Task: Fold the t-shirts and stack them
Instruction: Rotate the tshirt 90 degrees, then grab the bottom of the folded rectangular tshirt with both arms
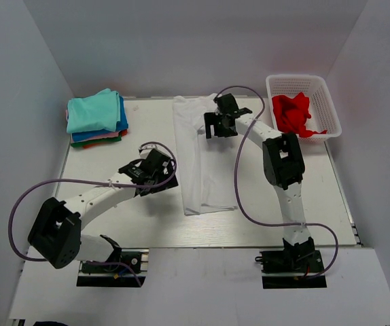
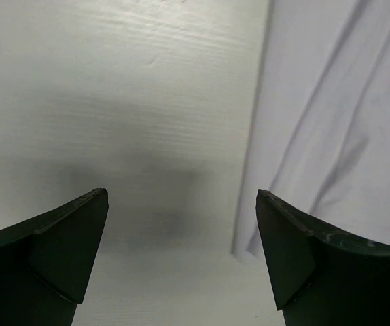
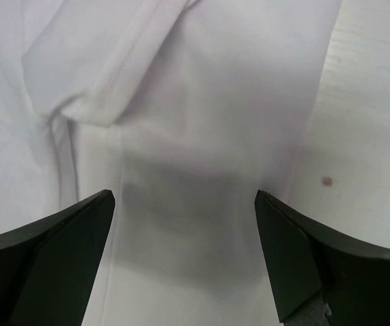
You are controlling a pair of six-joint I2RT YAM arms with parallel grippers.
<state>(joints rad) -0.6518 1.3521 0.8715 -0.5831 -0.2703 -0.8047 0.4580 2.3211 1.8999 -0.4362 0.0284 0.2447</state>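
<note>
Above the white table (image 1: 100, 173), hovering wide open and empty: left gripper (image 2: 181, 197) at white t-shirt's (image 1: 202, 166) nine-o'clock edge, right gripper (image 3: 185, 197) near twelve. Best pinching all layers, lifting evenly.

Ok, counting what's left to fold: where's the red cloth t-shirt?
Top view, far right: the red cloth t-shirt lies crumpled inside the white plastic lattice basket, right of the right gripper.

White t-shirt (image 1: 198, 163), apparently plain; red t-shirt (image 1: 290, 112)
</note>
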